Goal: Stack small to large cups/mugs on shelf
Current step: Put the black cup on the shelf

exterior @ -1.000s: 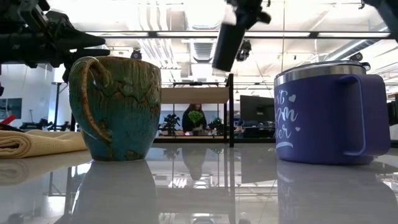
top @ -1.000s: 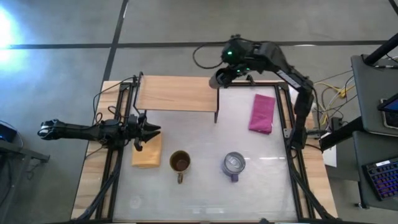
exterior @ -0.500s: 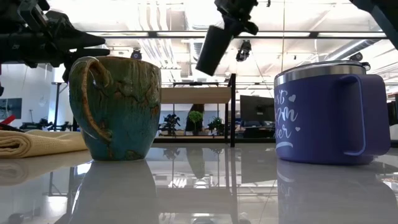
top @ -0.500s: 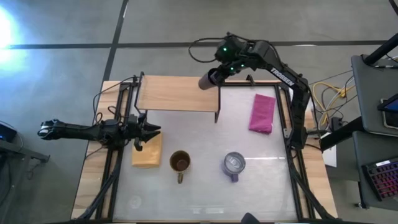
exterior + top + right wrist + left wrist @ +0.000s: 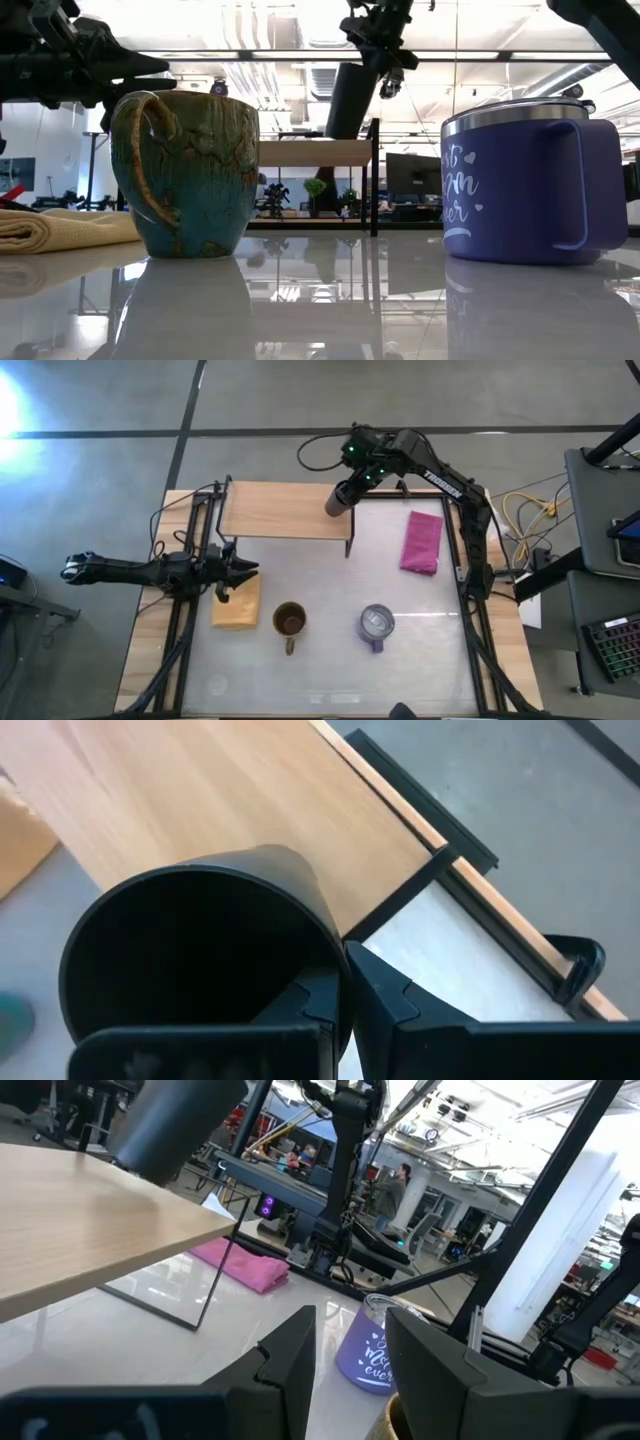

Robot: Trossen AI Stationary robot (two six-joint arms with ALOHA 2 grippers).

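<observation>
My right gripper [image 5: 352,482] is shut on the small black cup [image 5: 337,501], over the right end of the light-wood shelf [image 5: 285,510]. In the low view the cup [image 5: 348,100] leans a little, its base close over the shelf board [image 5: 310,152]; I cannot tell whether they touch. The olive-brown mug [image 5: 289,621] and the purple mug [image 5: 376,624] stand on their bases on the table, near its front. My left gripper [image 5: 243,570] is open and empty, level over the yellow-tan pad [image 5: 237,606] at the table's left. My right gripper pinches the black cup's wall at the rim [image 5: 338,972], one finger [image 5: 305,1005] inside the cup and one [image 5: 390,1005] outside. The fingers come from above and from the far right, slanting down. The cup hangs below them, mouth up, slightly tilted.
A pink cloth [image 5: 421,541] lies on the table to the right of the shelf. The shelf's black leg [image 5: 349,530] stands at its near right corner. Black rails run along both sides of the table. Bare table lies between the shelf and the two mugs.
My right gripper has carried the black cup toward the table's left, over the shelf's right end, and then down toward the board. The cup, strongly tilted half a second ago, now stands nearer to upright.
</observation>
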